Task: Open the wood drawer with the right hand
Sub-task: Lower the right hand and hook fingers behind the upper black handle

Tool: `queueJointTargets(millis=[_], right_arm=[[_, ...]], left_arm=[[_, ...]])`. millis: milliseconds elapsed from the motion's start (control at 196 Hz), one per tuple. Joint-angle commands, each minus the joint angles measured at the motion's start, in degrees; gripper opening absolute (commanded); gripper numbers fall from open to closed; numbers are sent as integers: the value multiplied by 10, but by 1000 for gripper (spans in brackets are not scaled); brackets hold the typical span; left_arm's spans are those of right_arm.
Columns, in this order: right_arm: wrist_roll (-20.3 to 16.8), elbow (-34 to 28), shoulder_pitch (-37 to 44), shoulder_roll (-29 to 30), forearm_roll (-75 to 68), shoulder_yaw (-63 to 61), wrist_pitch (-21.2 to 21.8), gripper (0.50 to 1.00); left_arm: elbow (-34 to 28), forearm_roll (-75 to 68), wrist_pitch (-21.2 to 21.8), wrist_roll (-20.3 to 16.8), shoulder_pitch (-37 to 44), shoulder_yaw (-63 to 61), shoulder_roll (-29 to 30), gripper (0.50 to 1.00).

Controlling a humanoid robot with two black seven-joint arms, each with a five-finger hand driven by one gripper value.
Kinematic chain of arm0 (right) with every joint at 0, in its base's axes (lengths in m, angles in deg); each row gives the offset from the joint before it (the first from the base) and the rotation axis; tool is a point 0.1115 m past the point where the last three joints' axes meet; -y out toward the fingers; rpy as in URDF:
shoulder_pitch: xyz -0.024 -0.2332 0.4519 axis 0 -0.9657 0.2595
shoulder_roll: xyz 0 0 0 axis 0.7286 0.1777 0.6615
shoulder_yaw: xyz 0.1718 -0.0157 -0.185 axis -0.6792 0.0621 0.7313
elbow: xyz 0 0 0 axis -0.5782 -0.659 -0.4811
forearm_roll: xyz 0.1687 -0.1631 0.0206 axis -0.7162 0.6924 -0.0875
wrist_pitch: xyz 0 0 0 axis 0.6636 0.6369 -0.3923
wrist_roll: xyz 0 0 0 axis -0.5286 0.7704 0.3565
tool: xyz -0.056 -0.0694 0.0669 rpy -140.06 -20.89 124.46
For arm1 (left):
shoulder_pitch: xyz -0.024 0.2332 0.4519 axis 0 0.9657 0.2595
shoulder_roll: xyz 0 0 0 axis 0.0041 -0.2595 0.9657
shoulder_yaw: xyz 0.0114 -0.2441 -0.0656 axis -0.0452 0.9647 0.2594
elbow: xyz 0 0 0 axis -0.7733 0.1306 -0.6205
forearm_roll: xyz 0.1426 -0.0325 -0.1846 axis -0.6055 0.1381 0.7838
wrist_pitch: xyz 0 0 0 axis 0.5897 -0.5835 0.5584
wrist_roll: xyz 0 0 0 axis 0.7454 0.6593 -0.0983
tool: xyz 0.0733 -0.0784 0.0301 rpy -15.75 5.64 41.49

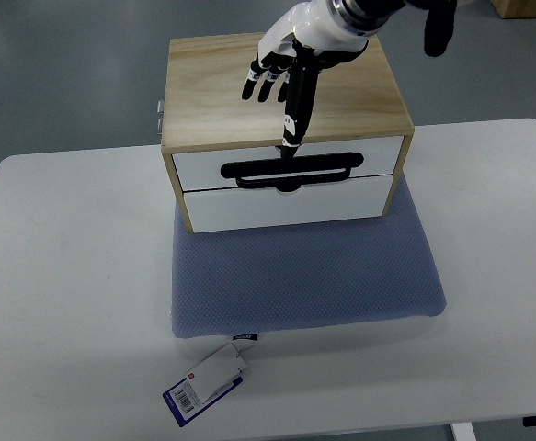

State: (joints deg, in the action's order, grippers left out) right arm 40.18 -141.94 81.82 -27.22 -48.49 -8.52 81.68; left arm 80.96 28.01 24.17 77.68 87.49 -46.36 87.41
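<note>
A light wooden drawer box (pixel 359 92) stands at the back of a blue mat (pixel 304 276). It has two white drawer fronts, one above the other. The upper drawer (pixel 199 167) carries a long black handle (pixel 323 171); the lower drawer (pixel 286 207) sits flush under it. My right hand (pixel 281 78) comes in from the upper right and hovers over the box's top. One long finger (pixel 295 110) points down over the front edge, its tip touching the handle's middle. The other fingers are spread and hold nothing. The left arm does not show.
The box and mat rest on a white table (pixel 65 276) with rounded corners. A paper tag (pixel 208 384) with a barcode lies near the mat's front left corner. A small metal fitting (pixel 159 115) sticks out on the box's left side. Grey floor surrounds the table.
</note>
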Motion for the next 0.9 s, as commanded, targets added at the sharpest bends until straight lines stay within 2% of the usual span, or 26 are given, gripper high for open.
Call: queueJointTargets(millis=[0,210,542,895], right_arm=[[6,-7,-3,17,-13,-4,-2,944],[43,-7,-25,44,12,-5,-4,940],[51,-3,-75,53,69,0,-22,940],[50,14,-122,50,97,1,-23,942]], left_arm=[[-1,1,0,0,0,0,0,1000],[-4,1,0,1,0,0,0,1000],[-4,1,0,0,0,0,0,1000],[-6,2,0,0,0,0,0,1000]])
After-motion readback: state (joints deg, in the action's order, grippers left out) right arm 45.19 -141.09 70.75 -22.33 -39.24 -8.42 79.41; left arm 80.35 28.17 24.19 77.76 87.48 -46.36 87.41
